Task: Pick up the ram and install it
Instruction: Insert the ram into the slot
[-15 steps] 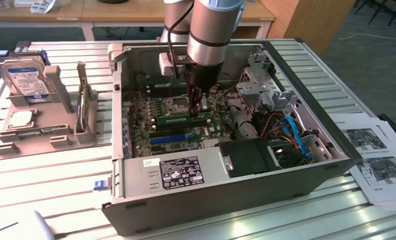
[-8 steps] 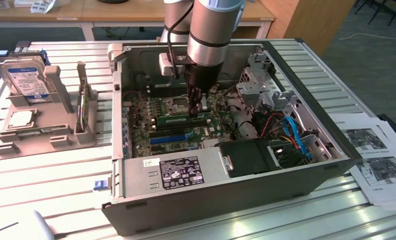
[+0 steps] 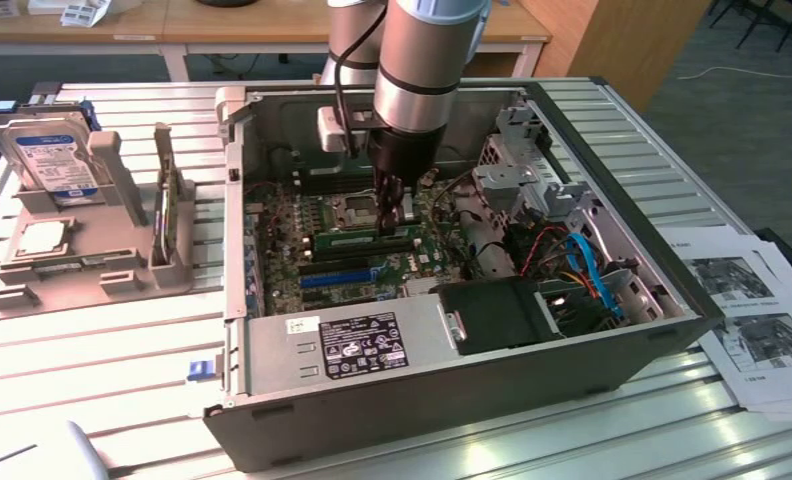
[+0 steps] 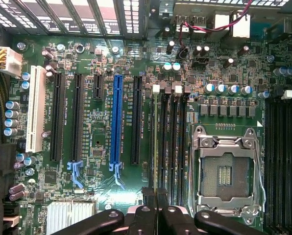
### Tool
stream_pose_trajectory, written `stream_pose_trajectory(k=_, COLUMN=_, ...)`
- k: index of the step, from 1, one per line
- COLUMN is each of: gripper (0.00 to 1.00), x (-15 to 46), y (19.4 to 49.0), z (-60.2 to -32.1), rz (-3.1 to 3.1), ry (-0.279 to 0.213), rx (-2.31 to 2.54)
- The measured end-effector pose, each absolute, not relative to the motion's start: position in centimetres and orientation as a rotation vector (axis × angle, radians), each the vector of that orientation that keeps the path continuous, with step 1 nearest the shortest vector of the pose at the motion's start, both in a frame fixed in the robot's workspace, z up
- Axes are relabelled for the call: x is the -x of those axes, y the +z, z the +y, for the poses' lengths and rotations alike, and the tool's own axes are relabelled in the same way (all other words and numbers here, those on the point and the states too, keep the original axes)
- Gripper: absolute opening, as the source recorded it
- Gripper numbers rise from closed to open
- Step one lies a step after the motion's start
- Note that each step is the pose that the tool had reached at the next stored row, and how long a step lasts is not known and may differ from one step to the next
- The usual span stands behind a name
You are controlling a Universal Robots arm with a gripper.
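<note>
The ram (image 3: 356, 241) is a thin green stick lying along the memory slots on the motherboard inside the open computer case (image 3: 476, 400). My gripper (image 3: 392, 222) reaches straight down into the case, its fingertips at the stick's upper edge near its right end as the exterior view shows it. In the wrist view the two black fingers (image 4: 147, 213) stand pressed close together, so my gripper (image 4: 156, 208) is shut over the long black memory slots (image 4: 173, 147). Next to those slots lies the CPU socket (image 4: 227, 171). Whether the stick is fully seated in its slot I cannot tell.
A blue expansion slot (image 4: 117, 122) and black slots run beside the memory slots. The power supply (image 3: 356, 340), a black drive cage (image 3: 503, 315) and blue and red cables (image 3: 583, 270) crowd the case's near side. A hard drive (image 3: 52, 160) stands on a grey rack; papers (image 3: 756, 320) lie at the exterior view's right.
</note>
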State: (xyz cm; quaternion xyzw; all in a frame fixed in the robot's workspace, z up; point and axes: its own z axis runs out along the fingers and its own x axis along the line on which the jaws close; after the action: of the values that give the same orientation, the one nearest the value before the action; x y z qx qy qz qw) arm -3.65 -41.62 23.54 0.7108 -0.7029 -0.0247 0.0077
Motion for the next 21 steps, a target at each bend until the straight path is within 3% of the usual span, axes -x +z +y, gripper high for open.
stream_pose_trajectory(k=21, gripper=0.12, x=3.77, y=23.14, z=-41.62, rz=-2.198, ry=-0.077, rx=-2.221)
